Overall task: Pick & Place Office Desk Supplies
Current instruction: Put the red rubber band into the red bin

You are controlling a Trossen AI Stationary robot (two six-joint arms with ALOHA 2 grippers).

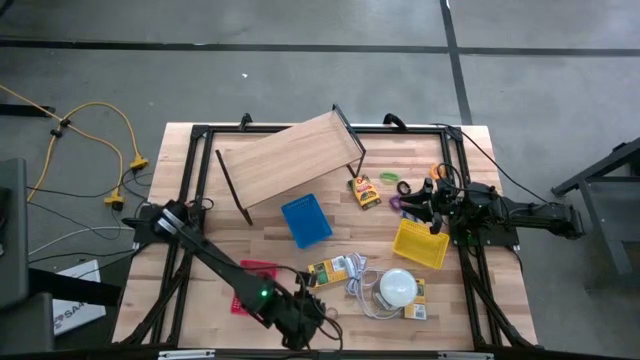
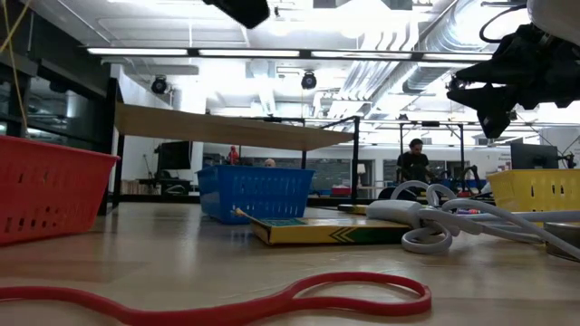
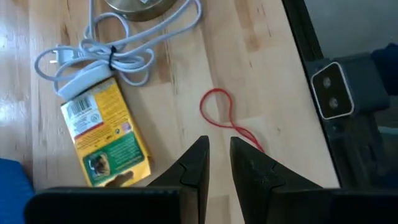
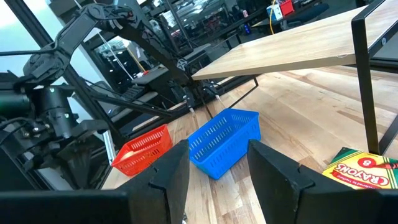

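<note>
Red rubber band [image 3: 225, 118] just ahead of left fingers [image 3: 198, 163], narrowly parted, empty; right fingers [image 4: 283, 169] partly open, raised above yellow basket [image 1: 420, 244].

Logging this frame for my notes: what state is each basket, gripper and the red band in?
left gripper: slightly open, empty, above the red rubber band
right gripper: open, empty
blue basket: upright
yellow basket: upright
red basket: upright
red rubber band: lying flat
</note>
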